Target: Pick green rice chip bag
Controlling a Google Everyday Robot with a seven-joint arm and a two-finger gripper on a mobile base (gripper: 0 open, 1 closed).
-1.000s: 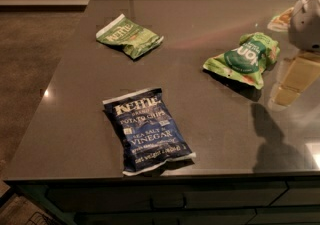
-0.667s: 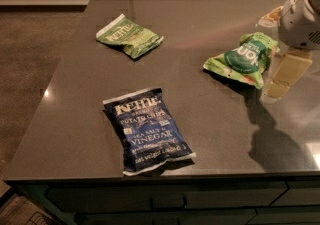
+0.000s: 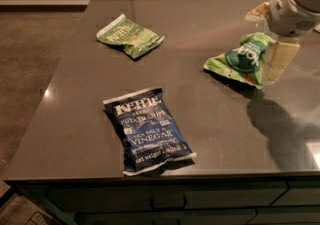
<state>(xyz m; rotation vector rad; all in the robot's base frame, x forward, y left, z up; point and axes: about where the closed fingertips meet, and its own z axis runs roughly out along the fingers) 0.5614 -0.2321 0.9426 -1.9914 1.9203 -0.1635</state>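
Green rice chip bag (image 3: 243, 60) lies right of and beyond the blue Kettle vinegar bag (image 3: 148, 129), its long axis running left to right; your gripper (image 3: 276, 65) hangs at its right end, spread open

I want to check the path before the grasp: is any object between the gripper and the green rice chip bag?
Nothing visible does. The gripper is right beside the green rice chip bag, at its right edge. The green Kettle bag and the blue Kettle bag lie apart, further left.
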